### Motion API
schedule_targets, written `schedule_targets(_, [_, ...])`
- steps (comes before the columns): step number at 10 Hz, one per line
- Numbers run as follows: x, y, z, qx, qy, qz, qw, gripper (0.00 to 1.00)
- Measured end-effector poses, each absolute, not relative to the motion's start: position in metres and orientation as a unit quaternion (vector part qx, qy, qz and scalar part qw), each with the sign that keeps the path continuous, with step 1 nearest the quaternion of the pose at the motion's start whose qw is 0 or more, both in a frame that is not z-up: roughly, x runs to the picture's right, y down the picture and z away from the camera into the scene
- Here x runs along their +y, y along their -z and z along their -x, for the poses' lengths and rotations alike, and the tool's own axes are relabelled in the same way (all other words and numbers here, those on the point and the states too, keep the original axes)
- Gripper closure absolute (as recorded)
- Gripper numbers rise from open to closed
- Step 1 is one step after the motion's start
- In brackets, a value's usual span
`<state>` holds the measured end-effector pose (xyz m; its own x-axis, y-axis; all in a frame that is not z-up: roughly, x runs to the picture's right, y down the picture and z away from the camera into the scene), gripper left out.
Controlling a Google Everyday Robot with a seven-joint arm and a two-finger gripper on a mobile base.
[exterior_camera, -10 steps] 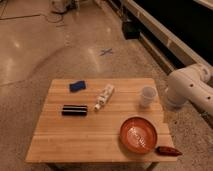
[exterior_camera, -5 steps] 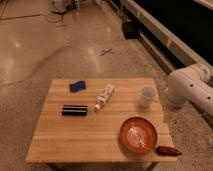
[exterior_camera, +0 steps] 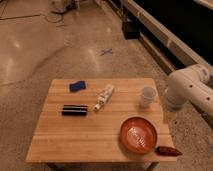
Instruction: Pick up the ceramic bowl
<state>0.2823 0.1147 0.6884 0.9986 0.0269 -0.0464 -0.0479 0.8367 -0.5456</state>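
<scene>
Wooden table [exterior_camera: 60, 140]: fills the lower centre of the frame and stands on a speckled floor [exterior_camera: 30, 60].

My white arm [exterior_camera: 187, 90]: enters from the right edge, just beside the table's right side, level with the cup. My gripper is not visible in this frame, so I cannot tell whether it is released or clenched.

Ceramic bowl [exterior_camera: 138, 134]: orange-red and upright, on the table's lower right part near the front edge. Nothing touches it.

White cup [exterior_camera: 147, 96]: upright, above the bowl in the frame, near the right edge.

White tube [exterior_camera: 104, 96]: lying tilted at table centre.

Black oblong object [exterior_camera: 74, 110]: lying flat, left of the tube.

Blue item [exterior_camera: 77, 86]: upper left of the tabletop.

Dark red object [exterior_camera: 167, 150]: at the lower right corner, just beside the bowl.

Blue cross mark [exterior_camera: 105, 51]: on the floor beyond the table.
</scene>
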Motion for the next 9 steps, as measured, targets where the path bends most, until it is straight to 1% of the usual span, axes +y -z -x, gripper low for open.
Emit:
schedule_targets(5, [0.143,-0.711,-0.261,0.021,-0.058,0.306,0.95,0.35])
schedule_targets(9, [0.173,-0.723,-0.229,-0.044,0.016,0.314,0.948,0.35])
